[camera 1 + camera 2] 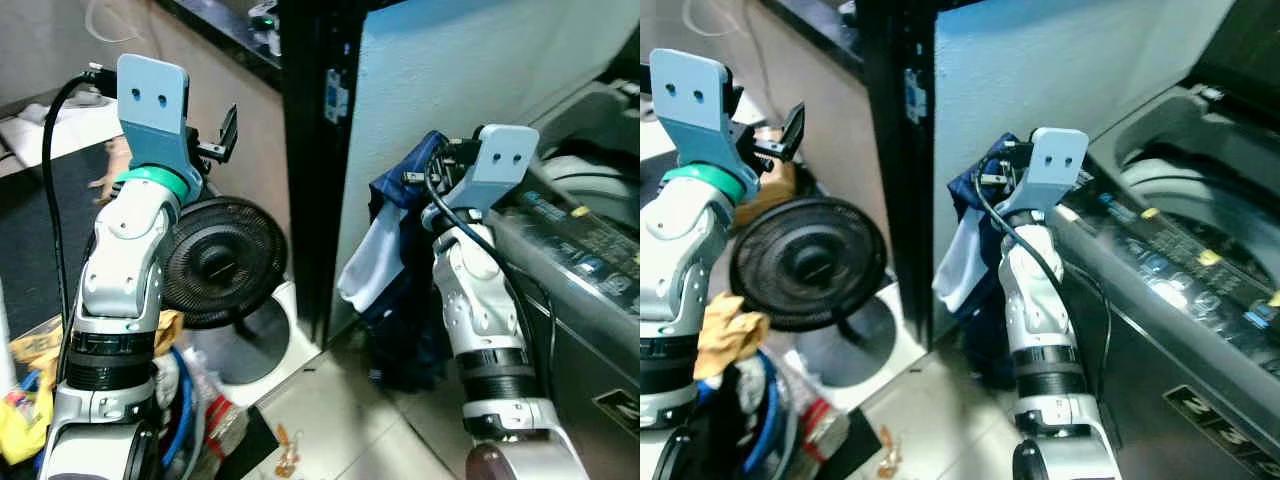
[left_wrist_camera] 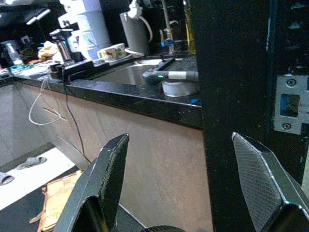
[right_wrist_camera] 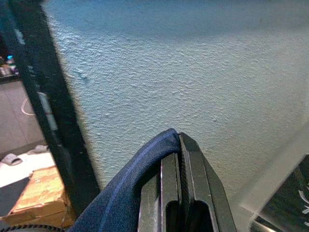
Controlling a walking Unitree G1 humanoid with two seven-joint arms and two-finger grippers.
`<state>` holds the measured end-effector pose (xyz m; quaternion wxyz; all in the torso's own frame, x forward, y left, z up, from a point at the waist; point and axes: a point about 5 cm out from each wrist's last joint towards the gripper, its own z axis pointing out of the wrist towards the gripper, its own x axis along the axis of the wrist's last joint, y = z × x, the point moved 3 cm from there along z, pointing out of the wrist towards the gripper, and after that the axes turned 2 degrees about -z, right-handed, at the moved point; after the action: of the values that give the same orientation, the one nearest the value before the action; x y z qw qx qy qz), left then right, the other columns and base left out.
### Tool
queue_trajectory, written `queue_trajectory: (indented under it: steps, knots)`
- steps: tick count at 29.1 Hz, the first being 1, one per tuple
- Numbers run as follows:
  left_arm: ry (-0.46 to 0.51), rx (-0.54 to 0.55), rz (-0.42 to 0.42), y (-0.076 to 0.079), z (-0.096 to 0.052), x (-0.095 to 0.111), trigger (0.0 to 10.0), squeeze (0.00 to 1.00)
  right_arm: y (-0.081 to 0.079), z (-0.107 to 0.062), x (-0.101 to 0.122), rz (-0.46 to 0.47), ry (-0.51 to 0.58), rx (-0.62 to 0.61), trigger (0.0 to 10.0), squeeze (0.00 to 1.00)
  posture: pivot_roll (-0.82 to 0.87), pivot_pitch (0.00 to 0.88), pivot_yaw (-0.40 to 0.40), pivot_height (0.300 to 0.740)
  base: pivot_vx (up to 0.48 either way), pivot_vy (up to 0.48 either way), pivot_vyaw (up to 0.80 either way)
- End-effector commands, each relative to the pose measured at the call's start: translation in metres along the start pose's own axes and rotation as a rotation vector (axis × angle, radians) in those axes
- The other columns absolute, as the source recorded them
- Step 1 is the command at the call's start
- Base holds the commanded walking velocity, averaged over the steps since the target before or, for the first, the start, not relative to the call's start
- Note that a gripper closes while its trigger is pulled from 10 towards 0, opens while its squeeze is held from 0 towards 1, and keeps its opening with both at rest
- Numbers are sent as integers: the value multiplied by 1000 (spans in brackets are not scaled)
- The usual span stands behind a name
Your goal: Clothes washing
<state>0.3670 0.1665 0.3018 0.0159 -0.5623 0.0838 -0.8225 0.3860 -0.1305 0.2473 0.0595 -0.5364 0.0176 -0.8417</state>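
Right gripper (image 3: 179,145) is pinched tight on the navy garment (image 1: 400,250), so we've got it dangling against the textured wall (image 1: 470,70), just beside the washing machine (image 1: 590,240) on our right. Left gripper (image 2: 188,179) hangs with fingers spread wide near the black fan (image 1: 222,262), holding nothing. Looks like we're mid-carry: the next move probably calls for lifting the cloth over the control panel and swinging it above the open tub (image 1: 1200,190) before letting go.
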Motion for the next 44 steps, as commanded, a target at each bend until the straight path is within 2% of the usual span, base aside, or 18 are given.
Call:
queue_trajectory:
  steps: [1,17,25,27,29,31,35,37,39,44]
  knots:
    - [-11,-7,1,1,-1,-4,10000,0,-1,1,4,3,21,0,10000,0,72,0,75,740,0,0,-800]
    - [-13,-12,0,1,0,-5,10000,0,0,3,5,8,22,-12,10000,0,73,0,78,740,0,0,-800]
    - [-14,-14,0,1,0,-5,10000,0,1,4,12,23,52,-18,10000,0,75,0,80,740,0,0,-800]
    - [-17,-16,-1,2,0,-5,10000,0,-4,7,32,51,130,2,10000,0,76,0,81,740,0,0,-800]
    - [-18,-16,-2,2,0,-6,10000,0,-7,8,38,58,155,12,10000,0,76,0,81,740,0,0,-800]
    - [-20,-22,-7,4,-1,-7,10000,0,-16,12,61,77,232,52,10000,0,76,0,81,740,0,0,-800]
    - [-21,-25,-7,5,-1,-7,10000,0,-19,13,68,83,258,66,10000,0,76,0,81,740,0,0,-800]
    - [-11,-27,-14,8,-1,-5,10000,0,-28,16,90,112,328,101,10000,0,81,0,75,740,0,0,-800]
    - [-5,-28,-17,9,-2,-4,10000,0,-33,17,102,131,366,122,10000,0,84,0,72,740,0,0,-800]
    - [2,-21,-15,10,-2,-2,10000,0,-38,17,107,145,386,144,10000,0,84,0,68,740,0,0,-800]
